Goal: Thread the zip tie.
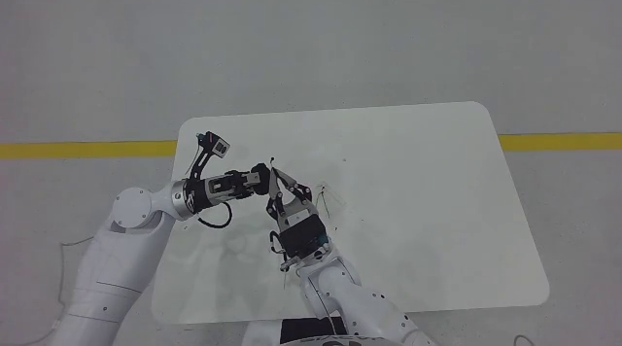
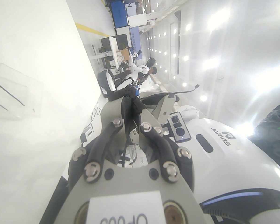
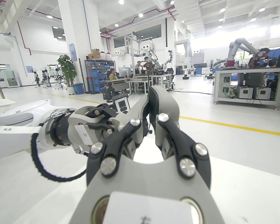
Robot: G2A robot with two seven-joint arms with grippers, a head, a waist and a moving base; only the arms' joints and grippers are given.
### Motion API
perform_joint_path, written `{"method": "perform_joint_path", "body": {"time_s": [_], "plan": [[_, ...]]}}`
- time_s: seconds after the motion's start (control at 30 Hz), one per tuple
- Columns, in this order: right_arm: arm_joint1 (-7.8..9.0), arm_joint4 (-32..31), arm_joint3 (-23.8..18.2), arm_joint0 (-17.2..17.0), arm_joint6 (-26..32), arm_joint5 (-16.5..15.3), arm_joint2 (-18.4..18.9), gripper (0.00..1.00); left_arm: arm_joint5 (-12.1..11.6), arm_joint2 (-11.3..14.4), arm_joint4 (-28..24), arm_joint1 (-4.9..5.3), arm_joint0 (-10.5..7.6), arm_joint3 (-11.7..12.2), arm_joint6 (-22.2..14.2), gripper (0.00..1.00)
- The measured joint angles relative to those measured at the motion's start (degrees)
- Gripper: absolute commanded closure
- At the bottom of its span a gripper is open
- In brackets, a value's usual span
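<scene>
Labels: a white label is sitting on the base of the left end effector [image 2: 130, 104], its dark print cut off by the frame edge and not fully legible. A similar white label is showing on the base of the right end effector [image 3: 151, 99], likewise cut off. A small printed sticker [image 3: 82, 134] is wrapping the left wrist housing; its characters are too small to make out.

Hard to see: the zip tie [image 1: 273, 165] is showing as a thin dark strip sticking out past the point where the two end effectors are meeting. In the left wrist view it is appearing as a slim curved line beyond the right fingers. Its head is showing as a small dark block at the free end.

End effectors: the right fingers are pressing together, apparently pinching the zip tie. The left fingers are also closing pad to pad. Whether anything is lying between them cannot be made out.

Pose: the left arm is coming in over the left edge of the white surface [image 1: 418, 200], elbow bent, forearm running to the right. The right arm is rising from the near edge, pointing away and slightly left. Both tips are meeting over the left part of the surface.

Nearby: a clear plastic box [image 2: 14, 89] is resting on the surface just beside the right end effector, with thin dark strips [image 2: 10, 94] lying inside.
</scene>
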Motion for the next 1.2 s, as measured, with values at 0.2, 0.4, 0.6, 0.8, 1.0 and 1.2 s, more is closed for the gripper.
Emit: {"method": "perform_joint_path", "body": {"time_s": [0.2, 0.4, 0.6, 0.8, 1.0, 1.2], "plan": [[-0.01, 0.10, 0.23, 0.11, 0.23, -0.08, -0.09, 1.00, 0.00, 0.00, 0.00, 0.00, 0.00, 0.00, 0.00, 1.00], [0.03, 0.12, 0.28, 0.10, 0.34, 0.00, -0.09, 1.00, 0.00, 0.00, 0.00, 0.00, 0.00, 0.00, 0.00, 1.00], [0.13, 0.51, -1.09, -0.55, -0.69, 0.48, 0.44, 1.00, 0.00, 0.00, 0.00, 0.00, 0.00, 0.00, 0.00, 1.00], [0.45, 0.95, -4.37, -2.06, -0.12, 0.29, 1.07, 1.00, 0.00, 0.00, 0.00, 0.00, 0.00, 0.00, 0.00, 1.00], [0.58, 1.91, -5.75, -2.56, 1.11, -0.42, 1.24, 1.00, 0.00, 0.00, 0.00, 0.00, 0.00, 0.00, 0.00, 1.00], [0.57, 1.89, -5.74, -2.55, 1.09, -0.40, 1.24, 1.00, 0.00, 0.00, 0.00, 0.00, 0.00, 0.00, 0.00, 1.00]]}}
